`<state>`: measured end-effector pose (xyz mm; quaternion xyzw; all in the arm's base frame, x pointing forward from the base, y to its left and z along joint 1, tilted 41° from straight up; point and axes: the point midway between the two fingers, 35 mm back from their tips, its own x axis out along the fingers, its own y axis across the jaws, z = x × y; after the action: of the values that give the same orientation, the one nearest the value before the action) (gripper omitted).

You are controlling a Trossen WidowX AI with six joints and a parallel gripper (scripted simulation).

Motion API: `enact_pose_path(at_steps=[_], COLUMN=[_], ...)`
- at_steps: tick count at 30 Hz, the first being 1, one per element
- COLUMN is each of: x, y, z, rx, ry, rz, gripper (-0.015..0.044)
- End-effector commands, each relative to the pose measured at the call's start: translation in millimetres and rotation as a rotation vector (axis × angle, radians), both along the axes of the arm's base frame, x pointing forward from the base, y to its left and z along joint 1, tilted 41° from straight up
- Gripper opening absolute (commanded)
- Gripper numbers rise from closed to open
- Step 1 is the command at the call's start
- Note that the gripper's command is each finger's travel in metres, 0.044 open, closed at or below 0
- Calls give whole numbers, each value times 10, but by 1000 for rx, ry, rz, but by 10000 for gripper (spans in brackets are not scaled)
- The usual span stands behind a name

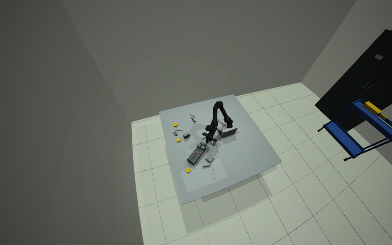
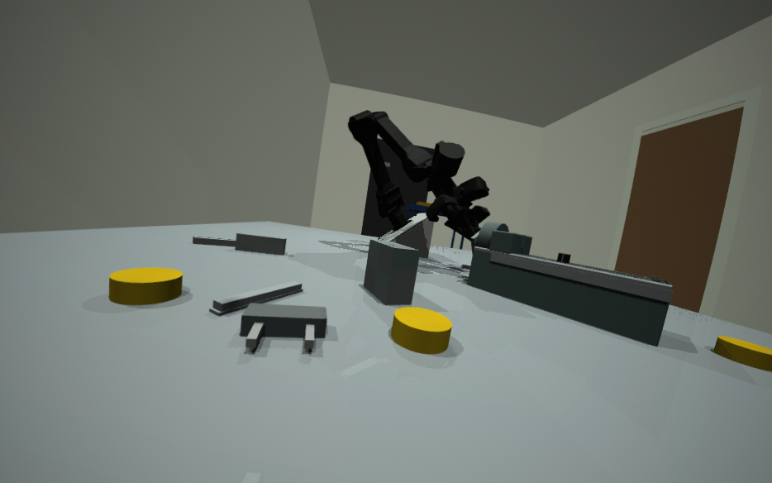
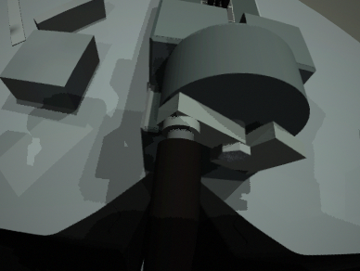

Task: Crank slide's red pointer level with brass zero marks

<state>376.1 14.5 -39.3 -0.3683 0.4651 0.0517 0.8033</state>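
The green-grey machine (image 1: 192, 159) (image 2: 563, 296) (image 3: 237, 51) stands on the table, with a round drum at its crank end. The light crank arm (image 3: 209, 122) lies across the drum's face and bears a dark upright-looking handle (image 3: 178, 160) at its left end in the wrist view. My gripper (image 1: 207, 141) (image 2: 474, 233) (image 3: 172, 185) is shut on the handle, one finger on each side. The slide's pointer (image 1: 196, 152) (image 2: 563, 257) is a small red-and-dark piece on the machine's top. The brass zero marks are too small to tell from it, and the drum end hides them in the wrist view.
A grey block (image 1: 210, 159) (image 3: 51, 56) and a short bar (image 1: 206, 165) lie beside the machine. Another block (image 1: 186, 135) (image 2: 393, 273) and yellow discs (image 1: 178, 140) (image 2: 421, 330) stand on its other side. A yellow disc (image 1: 188, 170) lies near its far end.
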Motion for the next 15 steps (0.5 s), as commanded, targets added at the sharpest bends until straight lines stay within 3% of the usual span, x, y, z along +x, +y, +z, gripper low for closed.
enact_pose_path(at_steps=[1, 15], x=[-1, 15], y=[0, 8], z=[0, 47], rx=[-1, -1], ry=[-1, -1], rz=[3, 3], gripper=[0, 0])
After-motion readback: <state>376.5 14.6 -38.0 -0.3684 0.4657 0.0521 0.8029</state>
